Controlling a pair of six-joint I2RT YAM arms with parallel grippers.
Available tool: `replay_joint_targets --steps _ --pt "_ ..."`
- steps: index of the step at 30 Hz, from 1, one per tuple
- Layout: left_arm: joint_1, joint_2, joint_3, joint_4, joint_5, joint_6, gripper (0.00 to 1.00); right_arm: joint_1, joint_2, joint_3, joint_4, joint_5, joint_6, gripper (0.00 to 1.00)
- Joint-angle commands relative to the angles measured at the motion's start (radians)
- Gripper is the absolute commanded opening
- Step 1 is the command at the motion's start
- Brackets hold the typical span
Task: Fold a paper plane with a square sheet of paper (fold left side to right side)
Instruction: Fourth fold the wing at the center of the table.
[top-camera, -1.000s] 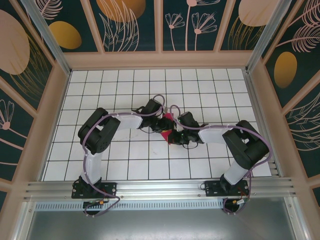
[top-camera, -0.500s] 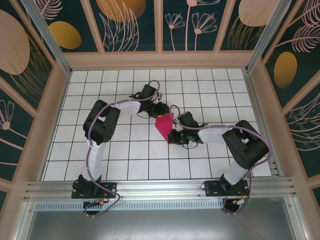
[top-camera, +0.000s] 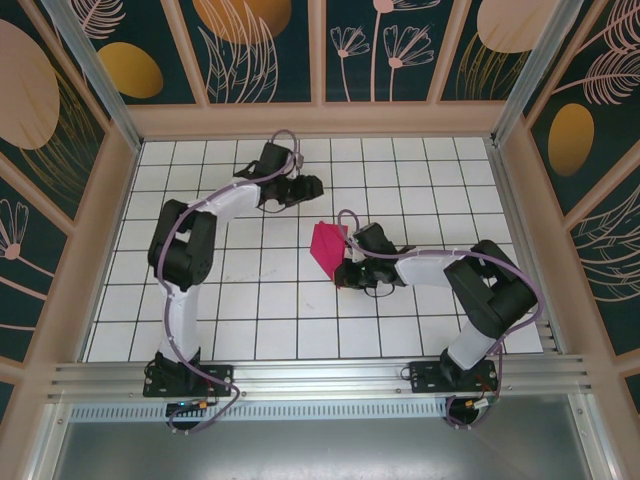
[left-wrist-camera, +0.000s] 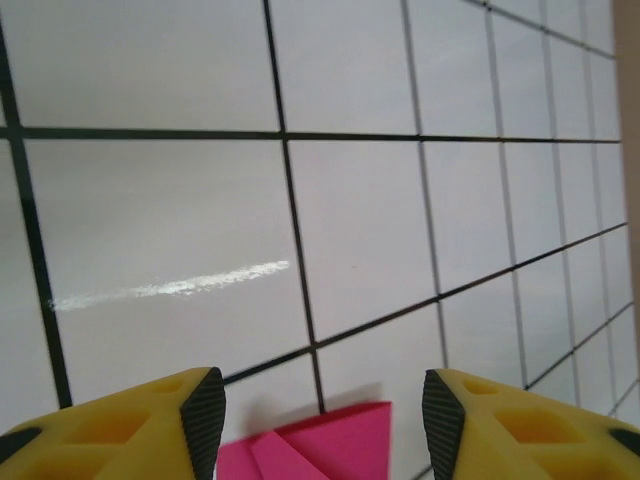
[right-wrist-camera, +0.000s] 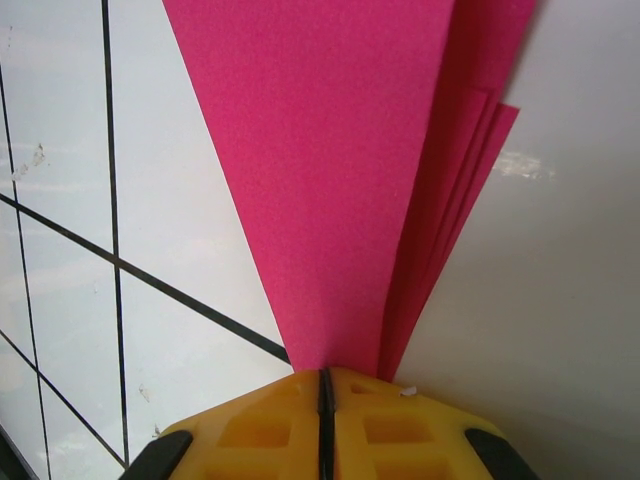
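The paper plane (top-camera: 325, 250) is a folded magenta-pink wedge lying on the white tiles at the middle of the table. My right gripper (top-camera: 341, 273) is shut on its narrow end. In the right wrist view the layered paper plane (right-wrist-camera: 330, 180) fans out from the closed right gripper (right-wrist-camera: 325, 378). My left gripper (top-camera: 311, 186) hangs open about two tiles beyond the paper, holding nothing. In the left wrist view a corner of the paper plane (left-wrist-camera: 325, 445) shows low down, beyond the open left gripper (left-wrist-camera: 322, 410).
White tiled floor (top-camera: 250, 310) with black grid lines, fenced by a wooden frame (top-camera: 320, 122) at the back and sides. An aluminium rail (top-camera: 320, 375) carries both arm bases at the near edge.
My left gripper has pulled away from the paper toward the far left and now stands open. The paper, earlier hidden between both grippers, lies uncovered. The right arm stayed put.
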Motion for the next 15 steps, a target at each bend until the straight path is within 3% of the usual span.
replay_joint_targets --steps 1,6,15 --pt "0.032 -0.149 -0.074 0.013 -0.028 0.03 0.6 0.014 0.018 -0.031 -0.149 0.072 -0.023 0.13" --pt "0.041 -0.326 -0.28 0.087 -0.062 0.017 0.62 0.015 -0.05 -0.012 -0.11 0.088 -0.043 0.23" --pt "0.042 -0.619 -0.686 0.267 -0.042 -0.071 0.65 0.009 -0.206 0.07 -0.123 0.168 -0.106 0.53"
